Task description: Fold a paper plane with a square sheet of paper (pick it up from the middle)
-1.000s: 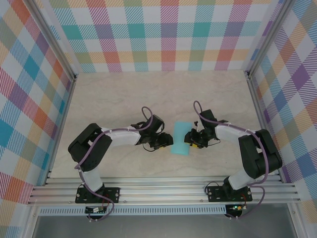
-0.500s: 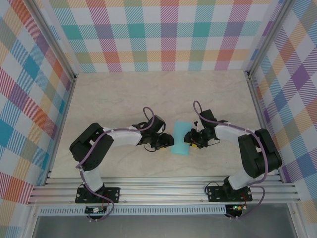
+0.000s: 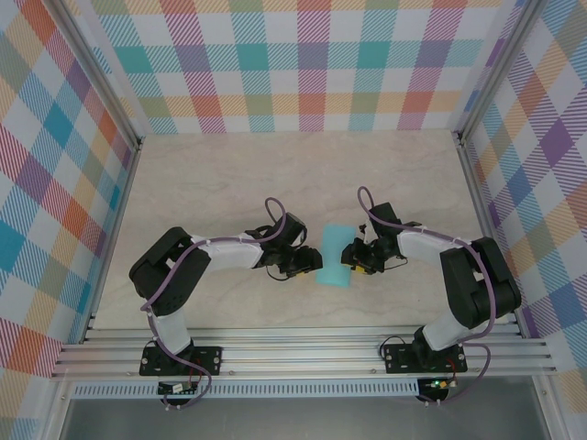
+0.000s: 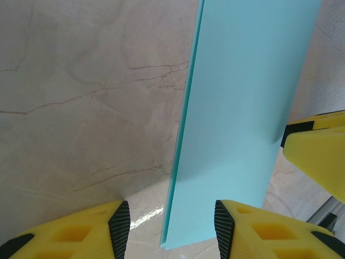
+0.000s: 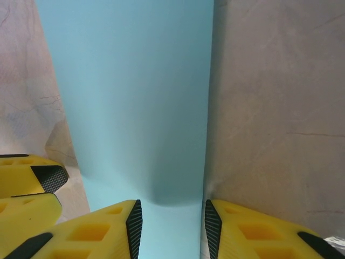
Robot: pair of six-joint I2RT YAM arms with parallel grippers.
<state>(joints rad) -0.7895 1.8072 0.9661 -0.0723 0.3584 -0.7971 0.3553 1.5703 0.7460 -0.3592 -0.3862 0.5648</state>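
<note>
Both arms bent low, elbows out, left gripper (image 3: 307,265) and right gripper (image 3: 351,257) facing across the folded square sheet of paper (image 3: 333,258) flat on the table (image 3: 275,174), both jaws part-open, straddling its edges, nothing lifted

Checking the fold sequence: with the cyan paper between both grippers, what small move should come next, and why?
Probably close the right gripper: the square sheet of paper lies doubled over on the table, its edge between that gripper's open jaws; the left gripper, also open, straddles a corner.
</note>
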